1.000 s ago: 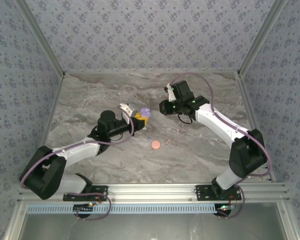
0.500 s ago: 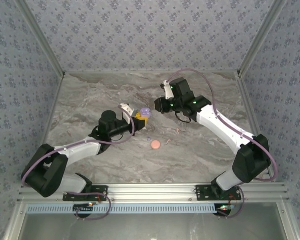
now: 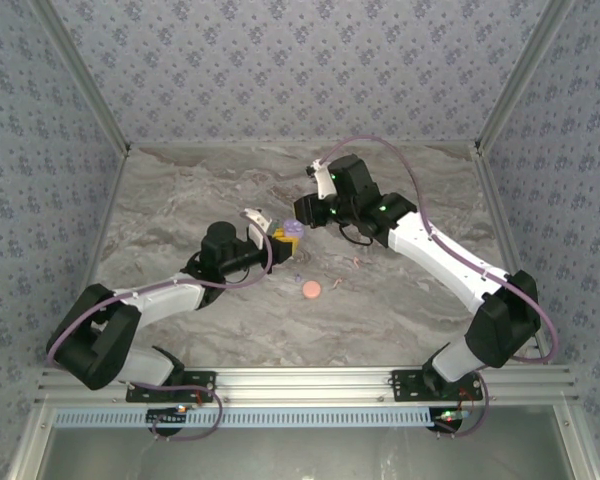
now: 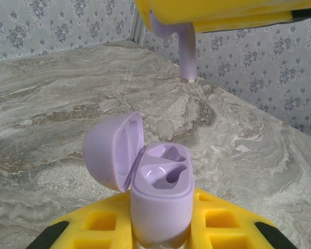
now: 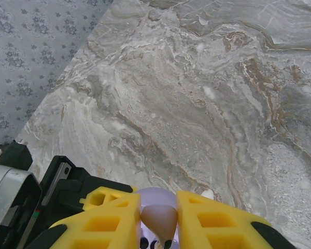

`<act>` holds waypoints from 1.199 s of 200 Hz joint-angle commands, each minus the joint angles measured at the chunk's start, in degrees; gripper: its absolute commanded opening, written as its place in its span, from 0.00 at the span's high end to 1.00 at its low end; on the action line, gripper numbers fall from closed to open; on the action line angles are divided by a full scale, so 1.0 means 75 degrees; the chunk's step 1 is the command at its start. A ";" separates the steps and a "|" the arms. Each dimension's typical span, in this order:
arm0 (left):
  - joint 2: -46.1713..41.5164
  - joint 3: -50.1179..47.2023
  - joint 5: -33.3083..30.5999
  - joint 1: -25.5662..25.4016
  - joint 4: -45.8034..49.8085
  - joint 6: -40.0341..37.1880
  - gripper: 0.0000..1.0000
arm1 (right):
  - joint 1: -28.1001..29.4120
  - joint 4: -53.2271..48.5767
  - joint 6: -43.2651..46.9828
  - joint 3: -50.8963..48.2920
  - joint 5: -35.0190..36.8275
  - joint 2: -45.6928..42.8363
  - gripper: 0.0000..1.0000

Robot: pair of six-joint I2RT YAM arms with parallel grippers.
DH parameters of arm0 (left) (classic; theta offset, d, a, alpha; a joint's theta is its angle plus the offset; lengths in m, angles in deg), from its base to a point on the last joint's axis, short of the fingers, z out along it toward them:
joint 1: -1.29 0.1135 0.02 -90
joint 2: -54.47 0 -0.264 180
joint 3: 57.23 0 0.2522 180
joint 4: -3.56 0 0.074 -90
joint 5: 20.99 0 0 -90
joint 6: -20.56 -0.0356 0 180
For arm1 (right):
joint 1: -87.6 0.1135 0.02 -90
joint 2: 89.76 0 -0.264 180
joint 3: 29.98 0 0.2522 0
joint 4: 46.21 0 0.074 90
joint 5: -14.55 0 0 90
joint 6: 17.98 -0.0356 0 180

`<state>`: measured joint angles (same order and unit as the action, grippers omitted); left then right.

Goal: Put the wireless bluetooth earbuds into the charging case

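The left gripper [image 3: 276, 236], with its yellow fingers, is closed tight on a small lavender plastic charging case [image 4: 160, 199] and holds it up off the grey marble table [image 3: 170, 200]. The case stands upright. Its round lid [image 4: 111, 153] is flipped open to the left in the left wrist view, and the two smooth hollows inside face up. The right gripper [image 5: 158, 207] is pinched narrow on one lavender earbud [image 4: 186, 52]. The thin stem of the bud points down. This bud hangs over the open case and does not touch it. The right gripper's big yellow fingers [image 4: 212, 13] sit right above the case, so they cover the bud's round head in the left wrist view. In the right wrist view, the black and yellow parts of the left arm [image 5: 67, 181] show to the left of the held bud. More small things lie on the table, nearer the arm bases than the case. There is a flat round pinkish-orange disc [image 3: 311, 290], a tiny lavender speck [image 3: 298, 278] just beside it, and two pale pinkish-orange specks [image 3: 337, 283] [image 3: 355, 262] a little to the right. They are too small to make out their shape. A purple cable [image 3: 385, 148] loops over the right arm. Walls with blue flowered paper [image 3: 280, 60] stand around the table.
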<state>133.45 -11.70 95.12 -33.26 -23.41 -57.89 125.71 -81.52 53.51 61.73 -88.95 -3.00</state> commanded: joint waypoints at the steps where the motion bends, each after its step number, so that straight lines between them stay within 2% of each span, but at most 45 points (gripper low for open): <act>1: 0.0019 0.0357 0.0047 -0.0046 -0.0409 0.0202 0.78 | 0.0089 0.0234 0.0147 0.0200 -0.0135 -0.0154 0.74; 106: 0.0048 0.0472 0.0046 -0.0053 -0.0639 0.0689 0.78 | 0.0174 0.0388 0.0150 0.0118 -0.0193 -0.0130 0.74; 240: -0.0045 0.0553 0.0176 -0.0046 -0.0593 0.0779 0.78 | 0.0192 0.0341 0.0211 0.0108 -0.0155 -0.0043 0.74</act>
<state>133.45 -9.42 95.18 -33.26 -25.88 -52.78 126.65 -79.40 53.71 61.73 -89.84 -3.00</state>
